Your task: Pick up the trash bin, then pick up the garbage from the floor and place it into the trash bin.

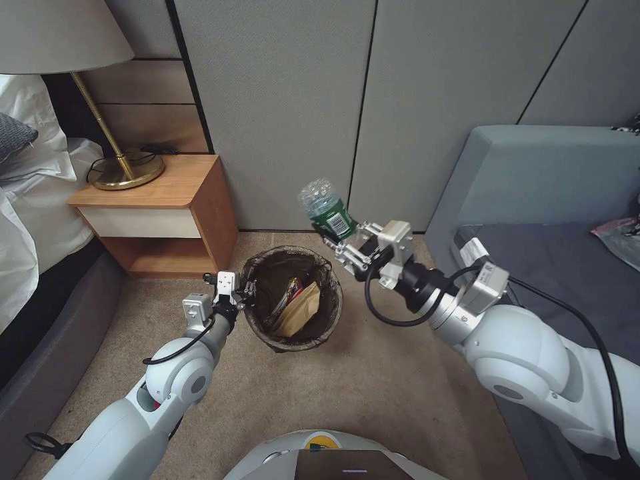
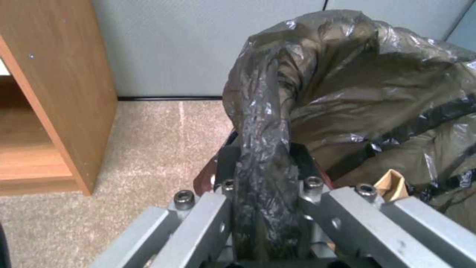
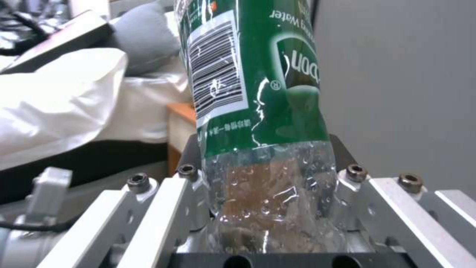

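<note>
Two robot arms reach forward over a beige carpeted floor (image 1: 400, 387) in a bedroom corner. At the left, the left tool (image 1: 245, 293) is clamped on the near-left rim of the trash bin (image 1: 293, 300), a small round bin lined with a dark brown bag folded over its edge. In the left wrist view, the fingers (image 2: 317, 186) pinch a bunched strip of that bag (image 2: 263, 149) together with the rim. The bin sits low in front of the robot, between the two arms; whether it rests on the carpet or hangs just above cannot be told. Inside it lie a brown paper bag (image 1: 301, 310) and a gold snack wrapper (image 1: 292, 288).

At the right, the right tool (image 1: 343, 241) holds a clear plastic bottle (image 1: 325, 207) with a green label, gripped around its lower body, jaws closed narrowly against it. The bottle is held in the air, tilted, above and just to the right of the bin's far rim. In the right wrist view the label's barcode and green print appear upside down.

Behind the bin stands a wooden nightstand (image 1: 167, 207) carrying a brass lamp (image 1: 123, 167), with a white-sheeted bed (image 1: 33, 200) at far left and a grey upholstered bench (image 1: 547, 200) at right.
</note>
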Motion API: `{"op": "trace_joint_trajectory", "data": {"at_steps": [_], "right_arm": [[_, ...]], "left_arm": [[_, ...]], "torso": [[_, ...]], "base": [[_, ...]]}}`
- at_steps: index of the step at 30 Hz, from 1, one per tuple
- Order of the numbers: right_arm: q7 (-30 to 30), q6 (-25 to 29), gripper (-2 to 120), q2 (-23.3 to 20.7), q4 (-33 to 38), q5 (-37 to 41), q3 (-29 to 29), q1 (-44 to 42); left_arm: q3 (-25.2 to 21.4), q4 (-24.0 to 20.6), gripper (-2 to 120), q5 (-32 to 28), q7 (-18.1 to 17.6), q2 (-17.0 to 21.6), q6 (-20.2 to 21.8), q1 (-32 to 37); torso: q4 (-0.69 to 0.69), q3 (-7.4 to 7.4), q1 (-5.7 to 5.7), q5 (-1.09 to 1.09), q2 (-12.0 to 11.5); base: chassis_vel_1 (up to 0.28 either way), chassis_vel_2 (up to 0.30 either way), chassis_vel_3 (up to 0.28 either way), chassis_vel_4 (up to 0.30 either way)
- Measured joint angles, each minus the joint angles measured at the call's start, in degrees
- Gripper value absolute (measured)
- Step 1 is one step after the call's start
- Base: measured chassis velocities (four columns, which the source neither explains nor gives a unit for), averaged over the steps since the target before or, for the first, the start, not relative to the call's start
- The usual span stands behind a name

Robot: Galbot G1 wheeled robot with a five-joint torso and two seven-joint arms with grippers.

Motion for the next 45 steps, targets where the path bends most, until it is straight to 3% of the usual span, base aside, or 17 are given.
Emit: {"op": "trace_joint_trajectory", "data": {"at_steps": [5,11,23,36,39,45], "right_arm": [[0.04,0.01,30,1.76,-2.98,0.1,-10.17,8.99],[0.57,-0.19,30,4.61,-6.19,-0.74,-17.48,12.71],[0.75,-0.38,30,7.15,-10.08,-4.37,-24.34,12.63],[1.49,-0.72,32,8.3,-11.42,-5.68,-26.34,12.48],[2.3,-1.35,48,9.48,-12.23,-6.31,-27.06,12.36],[2.94,-1.78,66,10.4,-12.83,-6.89,-27.55,12.19]], "left_arm": [[-0.12,-0.31,5,-0.17,0.0,0.02,0.07,-0.1],[-0.42,-0.66,5,-0.25,-0.01,0.06,0.09,-0.07],[-0.53,-0.78,5,-0.42,-0.02,-0.07,0.09,-0.32],[-0.7,-1.22,5,-0.55,-0.03,0.13,0.05,-0.1],[-0.76,-1.62,5,-0.57,-0.03,0.14,0.02,0.24],[-0.77,-1.69,5,-0.57,-0.03,0.1,-0.03,0.42]], "torso": [[0.02,0.0,0.0,-0.01,0.0],[0.01,0.0,0.0,0.0,0.0],[0.0,0.0,0.0,0.0,0.0],[0.0,0.0,0.0,0.0,0.0],[0.0,0.0,0.0,0.0,0.0],[0.0,0.0,0.0,0.0,0.0]], "base": [[0.0,0.0,0.0,0.0],[0.0,0.0,0.0,0.0],[0.0,0.0,0.0,0.0],[0.0,0.0,0.0,0.0],[0.0,0.0,0.0,0.0],[0.0,0.0,0.0,0.0]]}}
